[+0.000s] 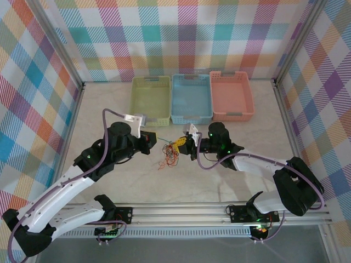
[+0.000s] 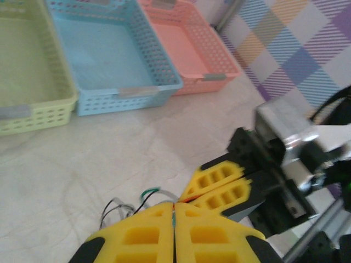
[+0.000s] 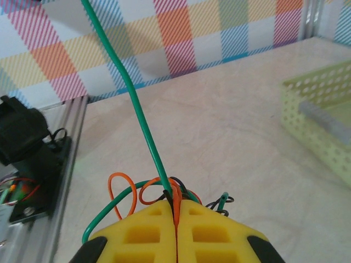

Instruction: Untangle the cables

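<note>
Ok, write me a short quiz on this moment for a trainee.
1. True or false: the right claw is shut on the cables.
2. How many baskets stand beyond the claws? A two, B three, C four.
3. Fill in: the cable running straight from the right claw towards the left claw is ____ in colour.

Key: 1 true; 2 B; 3 green.
</note>
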### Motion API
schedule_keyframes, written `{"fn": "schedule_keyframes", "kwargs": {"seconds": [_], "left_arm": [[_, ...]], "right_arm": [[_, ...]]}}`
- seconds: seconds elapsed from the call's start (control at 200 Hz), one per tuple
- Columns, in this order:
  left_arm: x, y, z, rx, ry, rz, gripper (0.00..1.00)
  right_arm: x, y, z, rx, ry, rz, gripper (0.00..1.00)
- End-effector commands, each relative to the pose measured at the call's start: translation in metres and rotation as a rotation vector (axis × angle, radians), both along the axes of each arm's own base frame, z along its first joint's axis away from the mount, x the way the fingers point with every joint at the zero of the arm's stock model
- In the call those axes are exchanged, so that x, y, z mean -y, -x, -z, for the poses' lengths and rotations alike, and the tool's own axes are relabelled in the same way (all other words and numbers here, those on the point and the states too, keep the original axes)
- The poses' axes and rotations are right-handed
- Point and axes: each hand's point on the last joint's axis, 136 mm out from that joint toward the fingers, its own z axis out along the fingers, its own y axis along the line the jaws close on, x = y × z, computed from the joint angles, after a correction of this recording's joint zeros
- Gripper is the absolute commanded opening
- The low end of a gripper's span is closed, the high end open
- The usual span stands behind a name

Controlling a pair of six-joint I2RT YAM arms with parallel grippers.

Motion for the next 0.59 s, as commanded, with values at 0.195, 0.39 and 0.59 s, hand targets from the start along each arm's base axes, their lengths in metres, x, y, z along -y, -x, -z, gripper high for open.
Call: {"fn": "schedule_keyframes", "kwargs": {"seconds": [0.195, 0.39, 0.59], "left_arm": [[-0.054, 0.001, -0.043, 0.139, 0.043, -0.208, 0.0], [-0.048, 0.006, -0.039, 0.136, 0.043, -0.16, 0.0], [-0.02, 0.007, -0.022, 0.079, 0.05, -0.039, 0.0]], "right_arm": [[0.025, -0.018, 0.037, 0.029, 0.103, 0.15, 0.05], [0.015, -0.002, 0.03, 0.023, 0.046, 0.032, 0.07], [0.007, 0.019, 0.017, 0.04, -0.022, -0.112, 0.18]]}}
